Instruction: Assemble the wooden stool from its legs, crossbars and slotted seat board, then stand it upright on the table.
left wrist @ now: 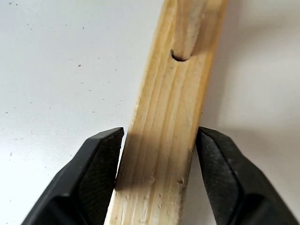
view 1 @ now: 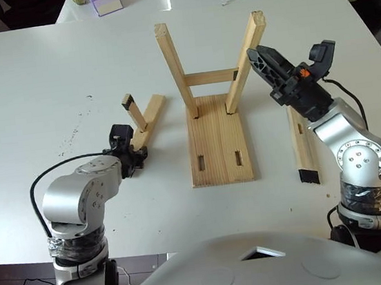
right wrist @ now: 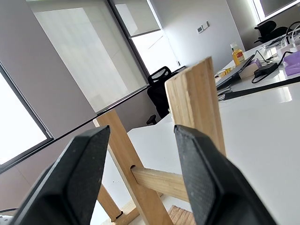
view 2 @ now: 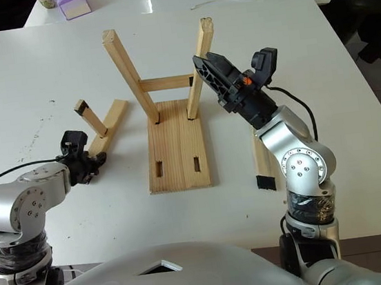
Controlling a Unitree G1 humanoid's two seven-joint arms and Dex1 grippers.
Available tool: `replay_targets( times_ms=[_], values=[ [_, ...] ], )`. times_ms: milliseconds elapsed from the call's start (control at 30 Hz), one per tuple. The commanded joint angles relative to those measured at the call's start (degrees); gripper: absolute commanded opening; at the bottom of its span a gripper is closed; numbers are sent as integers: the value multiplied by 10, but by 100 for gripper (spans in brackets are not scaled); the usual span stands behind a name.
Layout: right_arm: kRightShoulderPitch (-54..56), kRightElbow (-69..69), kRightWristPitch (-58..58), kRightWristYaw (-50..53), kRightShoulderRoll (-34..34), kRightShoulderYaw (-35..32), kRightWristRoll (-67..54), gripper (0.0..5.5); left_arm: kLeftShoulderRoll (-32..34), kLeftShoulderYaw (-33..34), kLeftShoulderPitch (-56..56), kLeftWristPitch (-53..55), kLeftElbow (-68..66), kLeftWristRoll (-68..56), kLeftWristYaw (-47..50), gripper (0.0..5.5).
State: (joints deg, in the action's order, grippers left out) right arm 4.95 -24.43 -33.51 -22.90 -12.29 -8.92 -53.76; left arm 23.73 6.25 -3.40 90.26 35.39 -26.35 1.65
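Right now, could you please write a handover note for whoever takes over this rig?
Left claw shut on the near end of the loose leg with crossbar stub, left of the seat board.
Right claw open beside the right standing leg.
Done: two legs joined by a crossbar stand slotted into the board's far end.
To do: fit the near slots, using also the leg lying right of the board, then stand the stool upright.

No text, label or number can be read.
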Motion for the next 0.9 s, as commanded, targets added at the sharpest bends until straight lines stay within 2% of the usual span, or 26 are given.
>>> replay_targets(
  times_ms=[33, 167, 200, 267, 367, 433, 467, 600, 767, 900],
  values=[
    [-13, -14, 13, 11, 10, 4, 8, 252, 20, -2, 27, 22, -43, -36, -39, 202],
    [-9, -15, 24, 15, 10, 1, 15, 252, 52, 12, 5, 11, -66, -27, -71, 202],
    [-3, -18, 31, 19, 9, -2, 20, 252, 47, 27, -23, -17, -85, -17, -71, 202],
    [28, -25, 58, 43, 9, -12, 49, 252, 48, 45, -121, -141, -150, 21, -59, 202],
    [147, -13, 91, 110, 0, -27, 110, 252, 3, 170, -335, -302, -266, 9, 1, 202],
    [232, 24, 82, 103, -31, -22, 124, 252, -42, 233, -421, -345, -245, -81, -7, 202],
    [266, 45, 71, 83, -51, -12, 131, 252, -60, 242, -439, -353, -217, -127, -29, 202],
    [413, 139, -54, -29, -113, 20, 61, 252, -98, 226, -435, -369, -95, -275, -101, 202],
    [568, 252, -202, -112, -141, -30, -91, 252, -93, 208, -418, -383, -43, -391, -123, 202],
    [632, 355, -259, -219, -193, -27, -102, 252, -76, 186, -386, -392, -15, -461, -146, 202]
  ],
)
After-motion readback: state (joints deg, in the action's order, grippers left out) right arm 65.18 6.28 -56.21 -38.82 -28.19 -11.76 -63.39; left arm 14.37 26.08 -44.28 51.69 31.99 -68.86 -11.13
